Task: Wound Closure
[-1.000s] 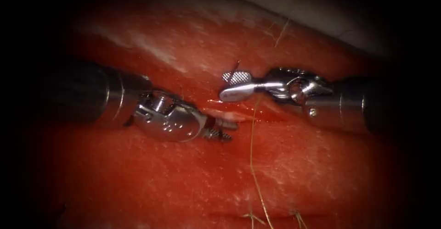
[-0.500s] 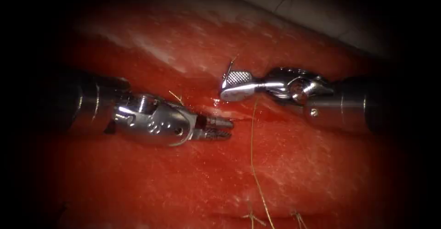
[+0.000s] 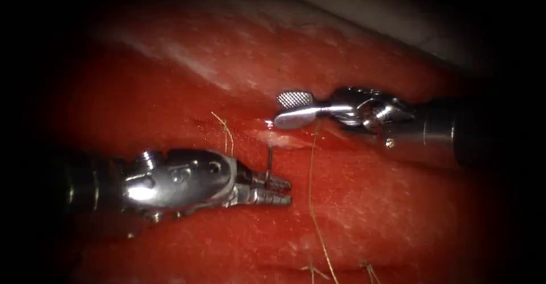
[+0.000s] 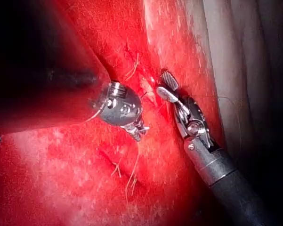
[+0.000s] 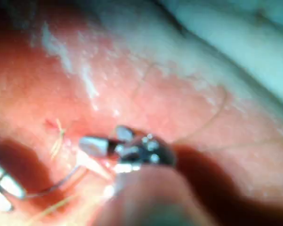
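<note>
Left pincer (image 3: 278,191) grips the needle (image 3: 269,159), standing upright above the tissue (image 3: 398,204).

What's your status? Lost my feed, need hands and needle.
Left hand shut on needle, near one end. Right hand open, holding nothing. Needle by the cut, whether in tissue unclear. Thread crosses cut between hands.

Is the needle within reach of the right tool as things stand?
Probably yes. The left tool holds the needle, which stands up from its shut jaws. The right tool is open, holds nothing, and the cut and the thread lie between them.
</note>
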Controlling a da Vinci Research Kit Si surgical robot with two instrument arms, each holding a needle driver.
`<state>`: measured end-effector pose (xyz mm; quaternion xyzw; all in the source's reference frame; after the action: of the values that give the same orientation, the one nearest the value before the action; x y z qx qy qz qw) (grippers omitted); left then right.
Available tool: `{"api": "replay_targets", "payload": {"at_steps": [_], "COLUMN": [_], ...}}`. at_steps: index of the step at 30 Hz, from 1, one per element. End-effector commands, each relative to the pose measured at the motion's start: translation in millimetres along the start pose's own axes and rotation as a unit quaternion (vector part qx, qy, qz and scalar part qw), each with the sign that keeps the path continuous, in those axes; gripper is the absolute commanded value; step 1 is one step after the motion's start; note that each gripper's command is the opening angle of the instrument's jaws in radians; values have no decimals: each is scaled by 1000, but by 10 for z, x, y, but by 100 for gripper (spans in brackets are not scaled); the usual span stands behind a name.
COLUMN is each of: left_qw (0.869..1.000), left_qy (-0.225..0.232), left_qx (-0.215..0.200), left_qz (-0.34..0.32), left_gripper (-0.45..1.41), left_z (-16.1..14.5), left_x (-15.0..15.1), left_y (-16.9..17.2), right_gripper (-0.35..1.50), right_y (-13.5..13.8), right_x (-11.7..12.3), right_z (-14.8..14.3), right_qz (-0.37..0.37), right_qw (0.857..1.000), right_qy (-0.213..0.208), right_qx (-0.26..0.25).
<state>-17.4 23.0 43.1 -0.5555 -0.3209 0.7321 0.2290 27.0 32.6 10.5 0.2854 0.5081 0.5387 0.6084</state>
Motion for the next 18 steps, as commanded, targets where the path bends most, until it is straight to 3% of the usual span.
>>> {"api": "replay_targets", "payload": {"at_steps": [1, 5, 6, 11, 12, 18], "left_qw": [1000, 994, 987, 965, 951, 938], "left_qy": [-1, 5, 0, -15, -22, -21], "left_qx": [-5, -5, 19, 80, 112, 169], "left_qz": [1, 105, 160, 250, 289, 301], "left_gripper": [-35, -35, -35, -35, -35, -35], "left_z": [7, 10, 12, 11, 7, -15], "left_x": [-3, 5, 6, 6, 5, 26], "left_y": [3, 20, 21, 13, 4, -18], "right_gripper": [128, 128, 128, 128, 128, 128], "right_y": [0, -4, -5, -10, -14, -21], "right_x": [0, -3, -4, -3, 2, 20], "right_z": [9, 7, 6, -1, -9, -41], "right_qz": [-1, -1, -1, 1, 4, -27], "right_qw": [1000, 1000, 1000, 1000, 1000, 1000], "right_qy": [1, 1, 0, -3, 0, 0], "right_qx": [1, 1, 2, 2, 9, 4]}}
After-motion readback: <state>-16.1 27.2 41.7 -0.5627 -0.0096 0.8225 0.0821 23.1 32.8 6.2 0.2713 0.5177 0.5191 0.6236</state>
